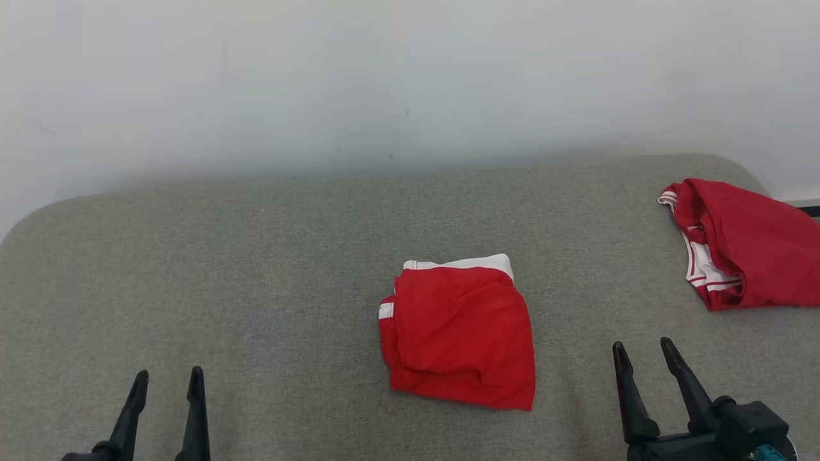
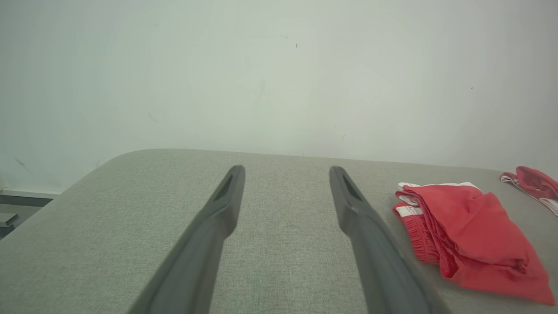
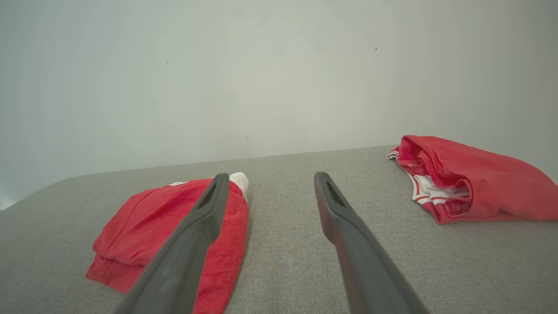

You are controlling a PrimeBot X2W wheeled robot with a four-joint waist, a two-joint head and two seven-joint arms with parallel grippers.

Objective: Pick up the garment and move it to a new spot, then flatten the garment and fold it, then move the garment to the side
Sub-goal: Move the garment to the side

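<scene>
We look down on a grey fabric-covered surface (image 1: 256, 256) with rounded far corners, set against a plain white wall (image 1: 384, 77) that carries a few faint dark specks. A folded red garment (image 1: 461, 333) lies a little right of the frame's centre in the head view, a white band showing along its upper edge and a small white patch at its left side. A second red garment (image 1: 749, 250), looser and bunched with white and red striped trim, sits at the right edge of the frame, well apart from the first. The left wrist view adds a dark ledge (image 2: 17, 205) past the surface's corner at the lower left of its frame, and shows the folded garment's gathered edge and stacked layers from the side. The right wrist view shows the bunched garment's open, white-lined inside at the right of its frame, and the folded one at the lower left, partly behind a finger. In the head view the left gripper (image 1: 168, 374) stands at the lower left and the right gripper (image 1: 642, 346) at the lower right. Both have their dark fingers spread wide with only bare fabric between the tips, and neither holds or touches any cloth.
</scene>
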